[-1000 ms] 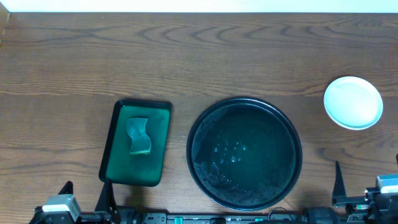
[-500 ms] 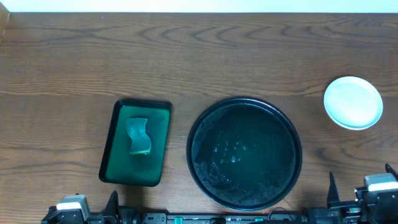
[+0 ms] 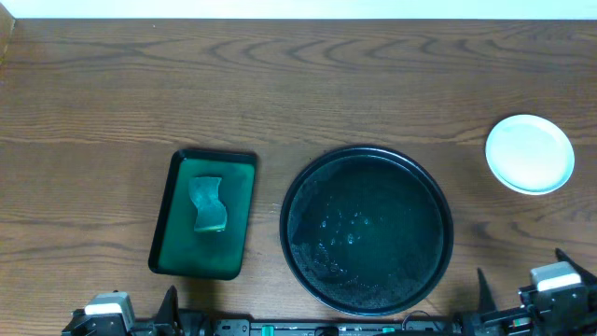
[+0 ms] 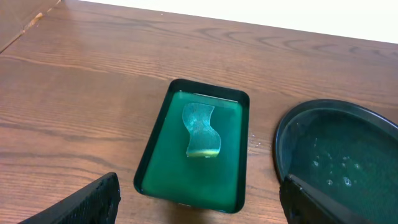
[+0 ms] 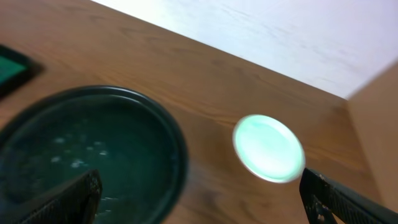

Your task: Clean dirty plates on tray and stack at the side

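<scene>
The round black tray sits in the middle of the table, wet with droplets and bearing no plates; it also shows as tray and tray. A plain white plate rests on the wood at the far right, blurred as plate; whether others lie under it I cannot tell. My left gripper hangs open and empty near the front edge, facing the green tray. My right gripper is open and empty, high at the front right, with the black tray's right rim and the plate ahead of it.
A rectangular green tray holding a pale green sponge lies left of the black tray, also seen as green tray with the sponge. A pale wall borders the table's far edge.
The left gripper has drawn back toward the front edge. The right gripper has shifted left along the front edge. Trays, sponge and plate have not moved.
</scene>
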`<state>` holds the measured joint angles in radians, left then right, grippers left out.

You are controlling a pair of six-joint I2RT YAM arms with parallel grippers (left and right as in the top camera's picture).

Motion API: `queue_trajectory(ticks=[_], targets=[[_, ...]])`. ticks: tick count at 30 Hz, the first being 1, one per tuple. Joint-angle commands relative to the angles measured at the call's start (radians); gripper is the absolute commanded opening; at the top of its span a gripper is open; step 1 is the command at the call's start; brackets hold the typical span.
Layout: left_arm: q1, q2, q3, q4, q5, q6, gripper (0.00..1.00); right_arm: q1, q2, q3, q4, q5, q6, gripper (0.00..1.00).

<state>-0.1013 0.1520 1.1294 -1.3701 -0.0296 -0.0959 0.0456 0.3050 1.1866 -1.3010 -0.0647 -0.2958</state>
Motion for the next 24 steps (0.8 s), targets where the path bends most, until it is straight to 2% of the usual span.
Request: queue_trajectory(ticks=[1, 10, 20, 24], targets=[[-0.002, 0.005, -0.002, -0.001, -0.008, 0.013, 0.82, 0.005, -0.001, 0.010, -0.002, -0.155, 0.011, 0.99], [-0.002, 0.005, -0.002, -0.001, -0.008, 0.013, 0.82, 0.005, -0.001, 0.010, -0.005, -0.311, 0.011, 0.99], [-0.002, 0.005, -0.002, -0.001, -0.008, 0.013, 0.83, 0.005, -0.001, 0.009, -0.004, -0.304, 0.010, 0.99], [-0.002, 0.005, -0.002, -0.001, -0.008, 0.013, 0.83, 0.005, -0.001, 0.009, 0.007, -0.243, 0.008, 0.99]])
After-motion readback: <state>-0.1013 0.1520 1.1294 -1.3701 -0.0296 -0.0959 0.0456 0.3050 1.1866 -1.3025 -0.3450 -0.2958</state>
